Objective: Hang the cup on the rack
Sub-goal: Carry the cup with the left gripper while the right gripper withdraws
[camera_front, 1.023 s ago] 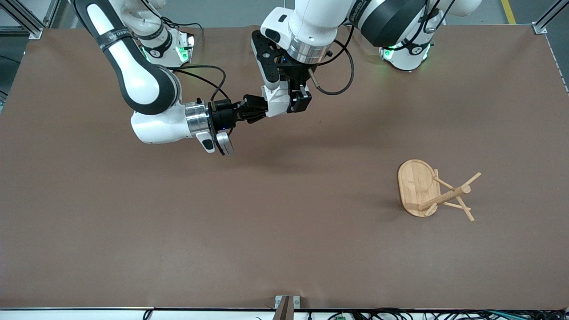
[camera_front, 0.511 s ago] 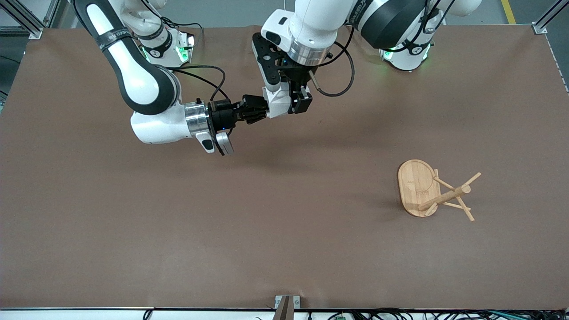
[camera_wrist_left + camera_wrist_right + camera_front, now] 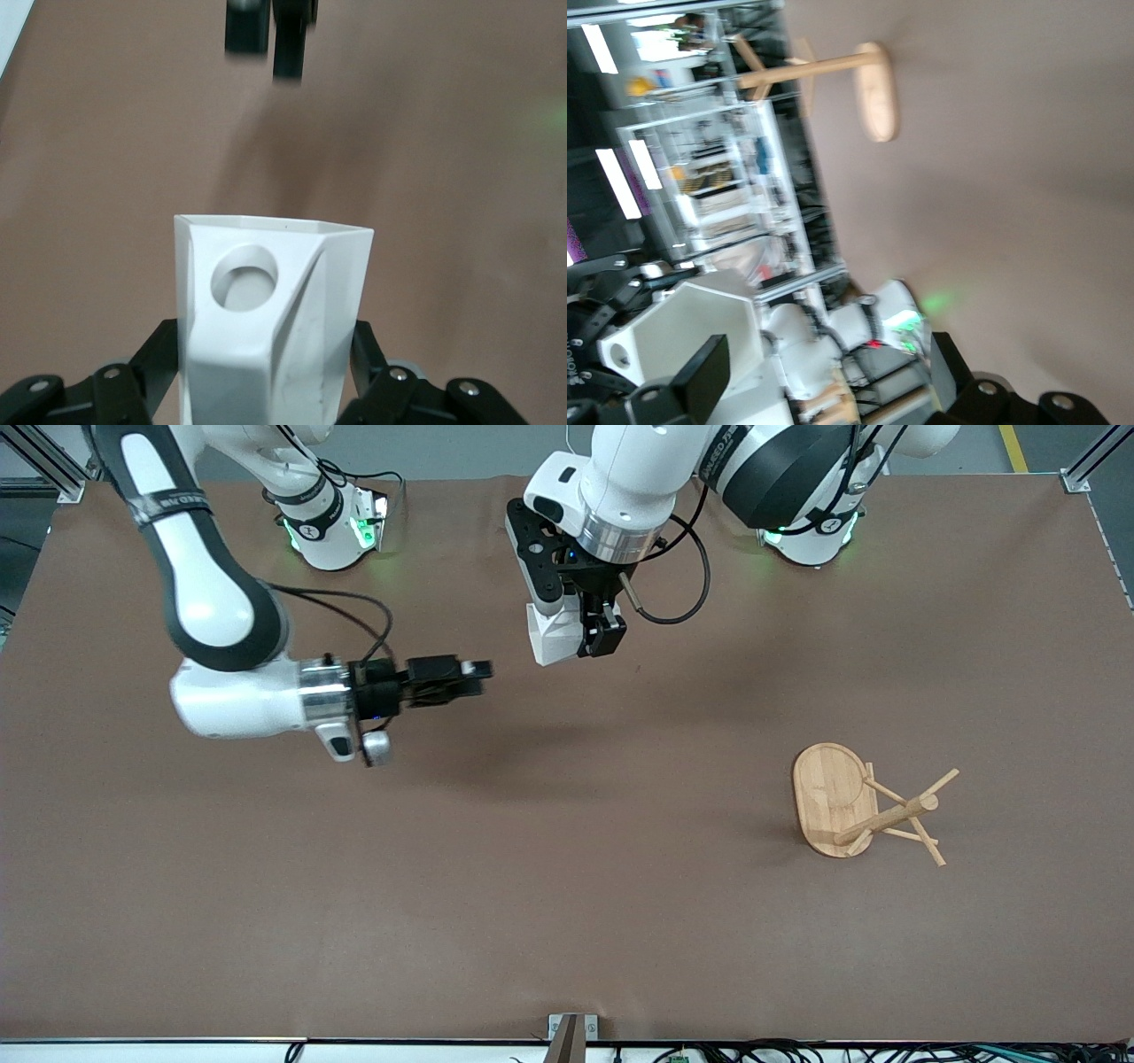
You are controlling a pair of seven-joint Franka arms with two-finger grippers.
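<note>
Now the cup (image 3: 547, 634) is up in the air, clamped between the fingers of the left gripper (image 3: 576, 631) over the part of the table near the robots' bases. From the left wrist you see its white faceted wall and the blocky handle with the round hole (image 3: 244, 279), and the black fingers (image 3: 146, 367) press it from both sides.

The right gripper (image 3: 474, 676) is empty, its fingers apart, over bare table toward the right arm's end; this arm is moving away from the cup.

The rack (image 3: 873, 808) stands well apart from the cup, toward the left arm's end of the table and nearer to the front camera, on its oval base (image 3: 828, 793), with thin pegs (image 3: 939, 784) angled out from the post.

I judge that you are in the carrying step: the cup is in one gripper and not yet hung. Next you must bring it to the rack, turn the handle hole toward a free peg, slide it on and only then release. Be careful, a push can tip this light rack
</note>
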